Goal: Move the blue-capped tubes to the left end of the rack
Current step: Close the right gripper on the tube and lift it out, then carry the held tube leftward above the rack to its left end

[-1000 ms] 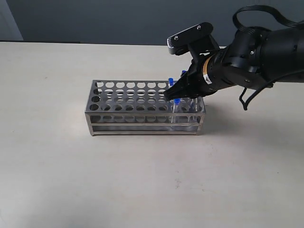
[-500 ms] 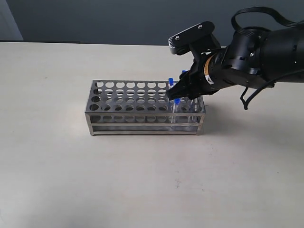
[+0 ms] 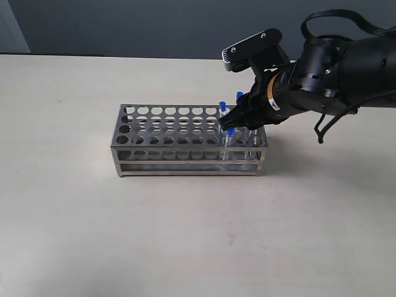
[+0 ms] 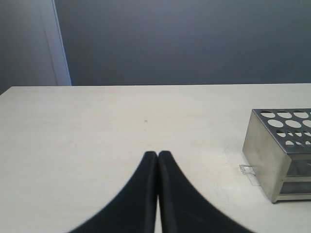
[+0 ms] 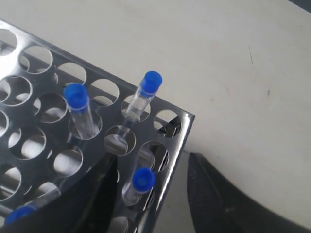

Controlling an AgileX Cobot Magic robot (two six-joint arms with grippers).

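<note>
1. Straddling one small clear tube with a bright blue cap [image 5: 143, 178], the black two-fingered right gripper [image 5: 150, 162] stood wide apart, a finger on either side with a gap showing, so it gripped nothing.
2. Against a second earlier, the arm had barely crept in the exterior view, and the tube sat unlifted.
3. Just beyond the fingers, the other blue-capped tubes [image 5: 76, 97] stood in neighbouring holes of the shiny steel perforated rack [image 5: 181, 127].
4. The rack's far left end held no tubes, so no transfer was done yet.
5. Well away, the left gripper [image 4: 158, 155] was pressed together, empty.
</note>
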